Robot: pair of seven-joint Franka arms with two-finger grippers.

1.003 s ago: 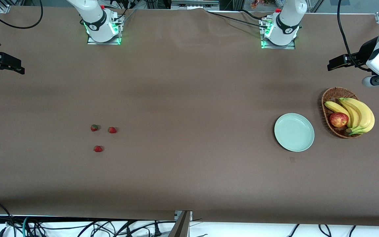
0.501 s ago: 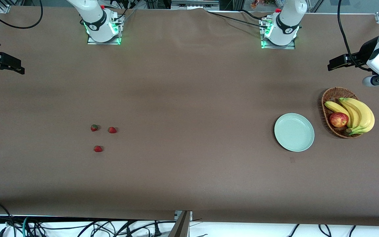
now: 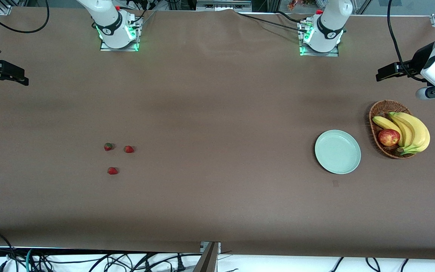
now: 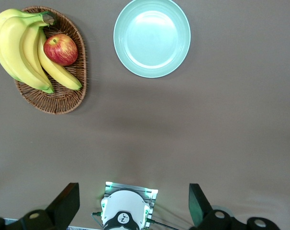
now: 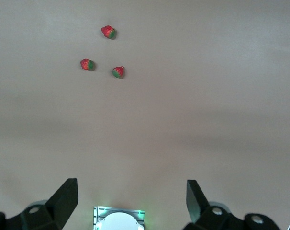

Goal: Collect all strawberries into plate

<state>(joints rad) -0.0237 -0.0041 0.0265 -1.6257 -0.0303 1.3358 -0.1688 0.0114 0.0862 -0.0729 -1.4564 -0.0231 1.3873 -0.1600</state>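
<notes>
Nothing is picked up yet: the three strawberries [image 3: 116, 155] lie in a loose cluster on the bare tabletop [image 3: 217, 124] toward the right arm's end, well apart from the plate [image 3: 337, 152], which sits empty toward the left arm's end just beside a wicker basket [image 3: 384, 147] of bananas [image 3: 414, 130] and an apple [image 3: 388, 137]. The right gripper [image 5: 128, 197] hangs high at its end of the tabletop with jaws spread wide and holds nothing; the left gripper [image 4: 131, 201], also spread and empty, waits high near the basket. The sensible first move is probably for the right arm to come down over one berry, straddle it squarely and close gently, since such small, rounded fruit could roll or squirt aside. The right wrist view shows the berries' green caps; the front view alone shows berries and plate together.
</notes>
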